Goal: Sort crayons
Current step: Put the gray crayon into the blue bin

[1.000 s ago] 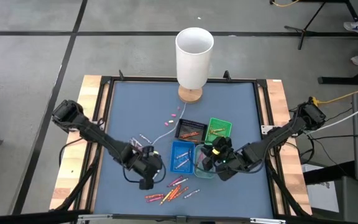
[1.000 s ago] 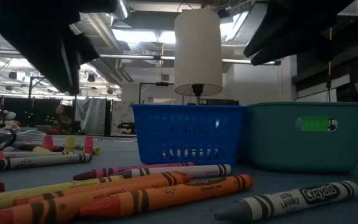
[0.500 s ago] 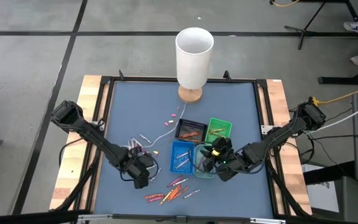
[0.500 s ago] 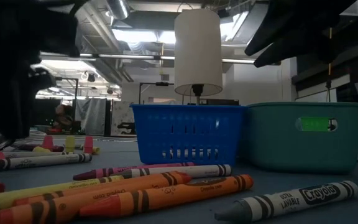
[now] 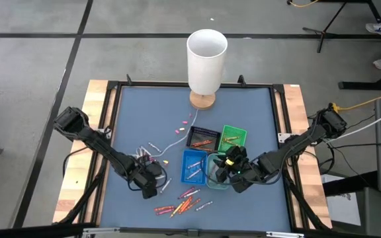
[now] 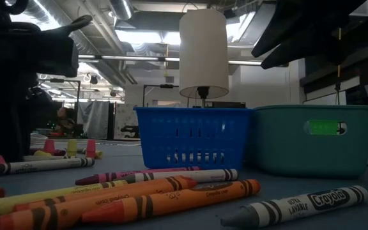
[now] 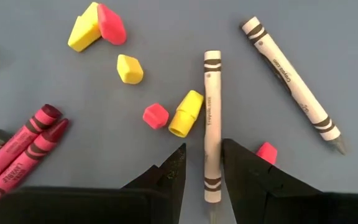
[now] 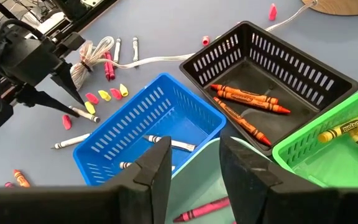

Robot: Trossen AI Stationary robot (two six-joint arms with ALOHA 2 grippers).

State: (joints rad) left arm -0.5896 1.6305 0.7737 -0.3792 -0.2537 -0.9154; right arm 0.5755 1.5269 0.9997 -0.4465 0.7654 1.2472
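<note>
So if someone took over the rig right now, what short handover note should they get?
Left tool: open, low over the mat, straddling a white crayon, not closed on it.
Right tool: open and empty above the teal tray, which holds a pink crayon.
Done: orange crayons in the black tray, yellow crayons in the green tray, white ones in the blue tray.
Left: the loose pile at the table's near edge, the strays and pencil-cap erasers around the left tool, and pink crayons beside the cord.
</note>
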